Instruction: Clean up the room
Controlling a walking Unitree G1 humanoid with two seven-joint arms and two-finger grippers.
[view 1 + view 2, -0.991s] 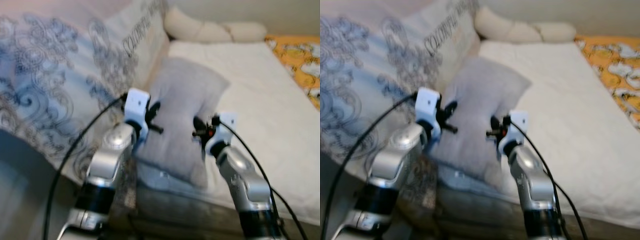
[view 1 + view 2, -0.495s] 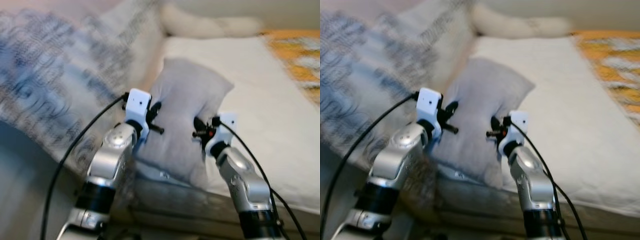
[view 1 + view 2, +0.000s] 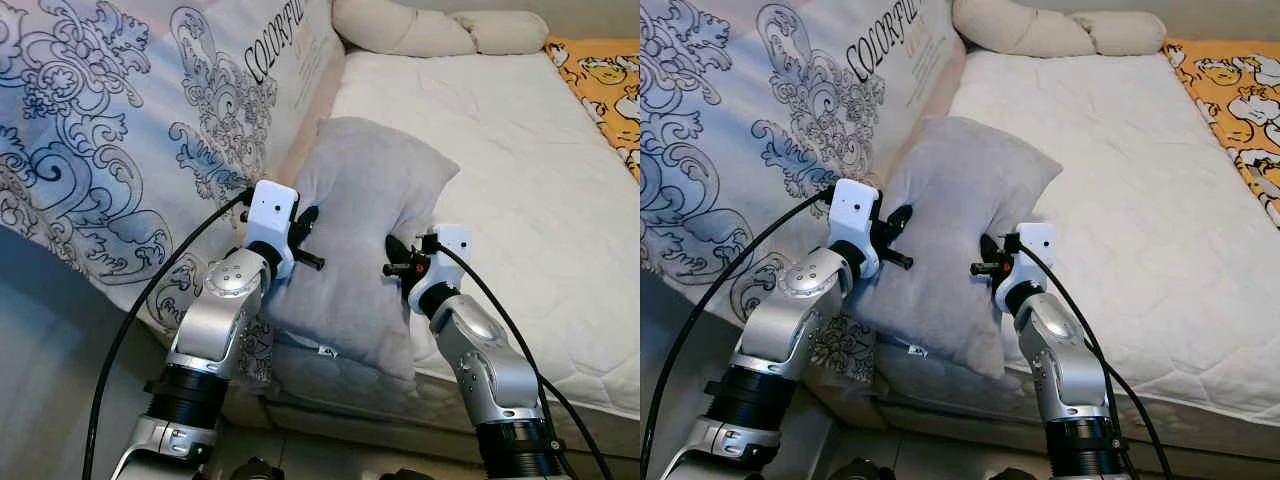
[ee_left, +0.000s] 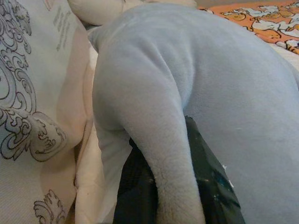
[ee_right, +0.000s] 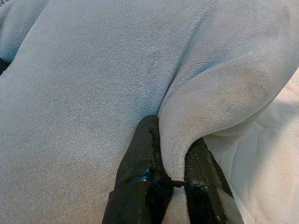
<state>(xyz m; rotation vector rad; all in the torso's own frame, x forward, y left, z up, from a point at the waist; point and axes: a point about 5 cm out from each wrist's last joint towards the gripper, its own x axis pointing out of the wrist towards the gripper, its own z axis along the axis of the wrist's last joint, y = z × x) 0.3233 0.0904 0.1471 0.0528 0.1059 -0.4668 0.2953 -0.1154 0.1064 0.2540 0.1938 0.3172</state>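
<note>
Pillow [image 3: 365, 230] pinched by left gripper [image 3: 306, 222] and right gripper [image 3: 398, 252] at bed [image 3: 520, 170] edge; patterned fabric [image 3: 120, 130] beside it, bed beyond open.

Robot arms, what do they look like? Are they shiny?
Yes. Both arms are shiny silver metal with rounded joints and a black ribbed band lower down. Each wrist carries a small white box, and a black cable loops back from it. The left gripper and right gripper have long black fingers. There is a small red spot by the right gripper.
</note>
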